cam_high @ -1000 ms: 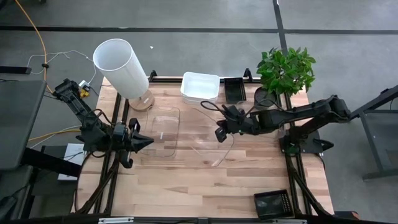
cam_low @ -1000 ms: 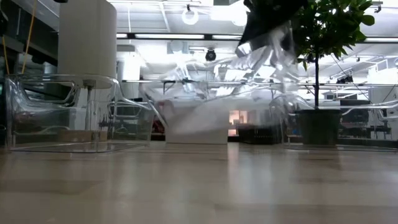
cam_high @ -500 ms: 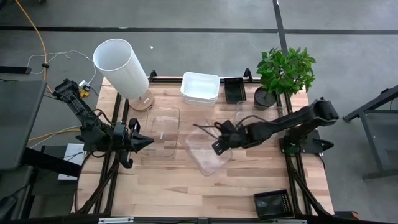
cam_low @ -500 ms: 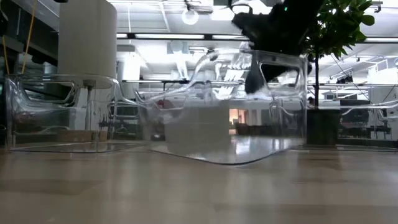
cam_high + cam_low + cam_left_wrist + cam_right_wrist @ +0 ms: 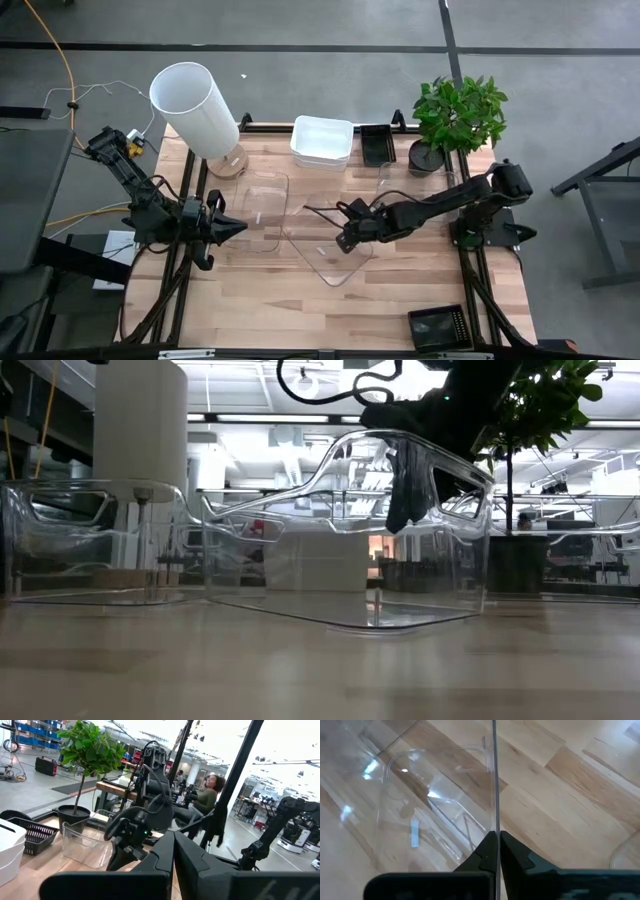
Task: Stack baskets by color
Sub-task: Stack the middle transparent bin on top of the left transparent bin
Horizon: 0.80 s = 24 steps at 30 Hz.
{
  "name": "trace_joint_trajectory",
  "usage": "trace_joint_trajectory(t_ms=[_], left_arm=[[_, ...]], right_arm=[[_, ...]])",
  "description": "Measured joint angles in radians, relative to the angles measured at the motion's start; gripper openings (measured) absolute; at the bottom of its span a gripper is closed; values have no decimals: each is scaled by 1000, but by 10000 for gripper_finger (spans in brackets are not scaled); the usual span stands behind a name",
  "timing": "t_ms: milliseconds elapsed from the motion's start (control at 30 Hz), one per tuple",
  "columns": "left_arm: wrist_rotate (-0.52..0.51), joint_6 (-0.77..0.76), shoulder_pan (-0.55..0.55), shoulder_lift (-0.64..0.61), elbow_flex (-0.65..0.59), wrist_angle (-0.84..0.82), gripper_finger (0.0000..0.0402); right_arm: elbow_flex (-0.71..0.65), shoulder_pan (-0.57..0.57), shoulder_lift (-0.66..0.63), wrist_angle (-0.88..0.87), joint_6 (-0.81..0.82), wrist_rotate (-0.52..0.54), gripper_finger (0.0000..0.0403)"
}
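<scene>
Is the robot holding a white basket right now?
No, the right gripper is shut on the wall of a clear basket, while the white baskets sit untouched at the table's far edge.

Bright, even overhead light; glare washes out the low view's background.

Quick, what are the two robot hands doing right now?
Left gripper: shut, holding nothing, at the table's left edge.
Right gripper: shut on the wall of a clear basket, setting it down.
</scene>
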Motion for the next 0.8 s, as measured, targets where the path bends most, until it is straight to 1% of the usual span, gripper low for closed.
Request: trace_joint_trajectory(t_ms=[67, 133, 267, 367, 467, 533, 700, 800], left_arm=[[0, 0, 0, 0, 0, 0, 0], [0, 0, 0, 0, 0, 0, 0], [0, 0, 0, 0, 0, 0, 0], [0, 0, 0, 0, 0, 0, 0], [0, 0, 0, 0, 0, 0, 0], [0, 0, 0, 0, 0, 0, 0], [-2, 0, 0, 0, 0, 0, 0], [-4, 0, 0, 0, 0, 0, 0]], right_arm=[[-3, -3, 4, -1, -28, -22, 10], [-8, -8, 8, -15, -43, -42, 31], [-7, -20, 6, -6, -84, -66, 99], [-7, -31, 6, -5, -85, -74, 153], [-7, -40, 6, -5, -86, -90, 187], [-6, -41, 12, -3, -86, -103, 196], [-5, -40, 54, -3, -104, -159, 199], [-5, -40, 71, -4, -104, -160, 199]])
